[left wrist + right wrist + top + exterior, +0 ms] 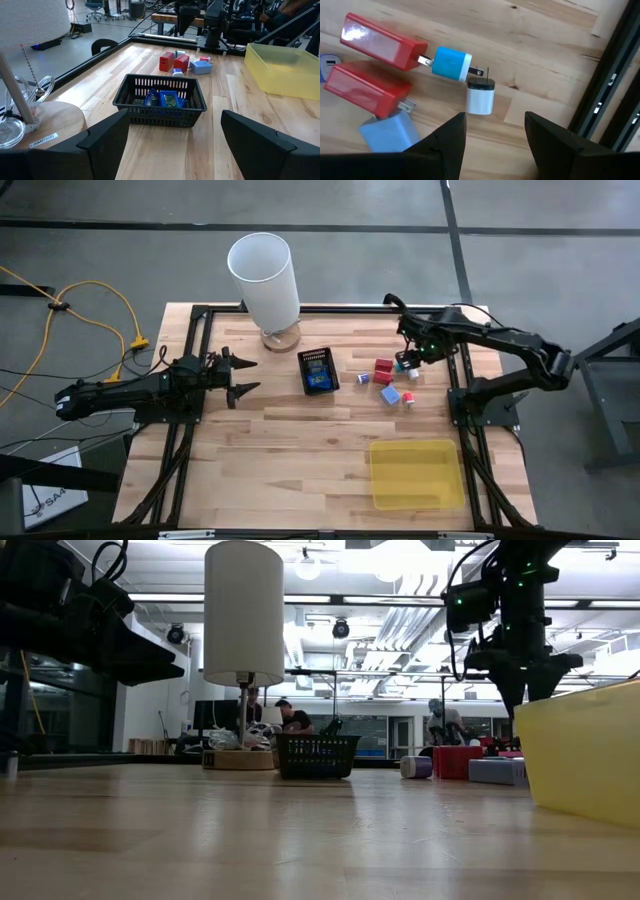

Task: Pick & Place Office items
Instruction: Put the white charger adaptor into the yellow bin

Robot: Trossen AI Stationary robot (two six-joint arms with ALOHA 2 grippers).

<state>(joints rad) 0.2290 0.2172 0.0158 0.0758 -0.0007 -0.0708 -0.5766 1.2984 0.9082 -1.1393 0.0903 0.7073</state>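
The office items lie in a cluster right of the table's middle: two red blocks (375, 42) (365, 90), a blue-and-white plug (451, 64), a white plug (480, 97) and a pale blue block (390, 134), all flat on the wood. A purple piece (362, 379) lies just left of them. My right gripper (408, 360) hangs open above the cluster's far right side, pointing down, with nothing between its fingers (445, 145). The white plug lies just ahead of the fingertips. My left gripper (240, 377) waits open at the table's left, level, facing the black mesh basket (160, 100).
The mesh basket (318, 370) holds blue pieces and stands at mid-table. A white lamp (265, 280) stands at the far edge on a wooden base. A translucent yellow tray (415, 473) lies near the front right. A black frame rail (610, 90) runs close beside my right gripper.
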